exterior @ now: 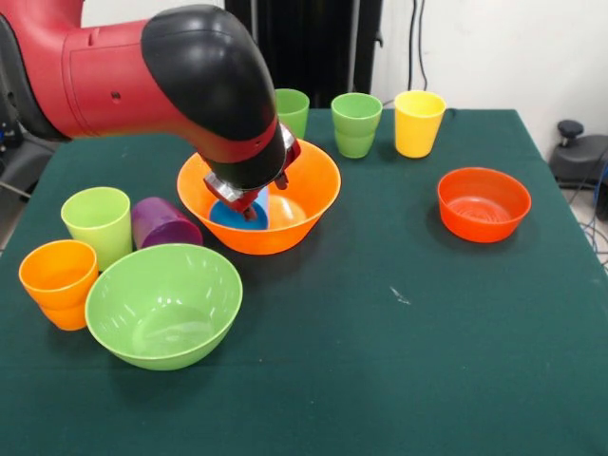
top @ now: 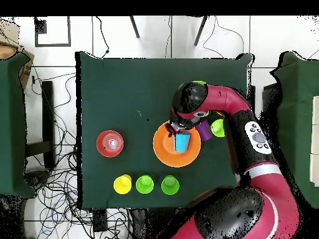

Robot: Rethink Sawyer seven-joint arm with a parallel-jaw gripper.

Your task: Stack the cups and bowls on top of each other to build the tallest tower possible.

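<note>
My gripper [exterior: 255, 198] reaches down into the large orange bowl [exterior: 313, 204] at the table's middle, right at a blue cup [exterior: 230, 215] that sits inside it. The overhead view shows the gripper [top: 177, 128] over the bowl's rim [top: 163, 152], with the blue cup [top: 182, 143] just below it. The large lime-green bowl [exterior: 163, 304] stands in front of it. A purple cup [exterior: 163, 224] lies on its side between a lime cup [exterior: 98, 220] and the orange bowl. An orange cup [exterior: 59, 280] stands at the left edge.
Two green cups [exterior: 293, 109] [exterior: 356, 123] and a yellow cup [exterior: 419, 122] stand in a row at the far edge. The small red-orange bowl [exterior: 446, 204] sits alone on the right. The arm's black elbow hangs over the orange bowl's left side.
</note>
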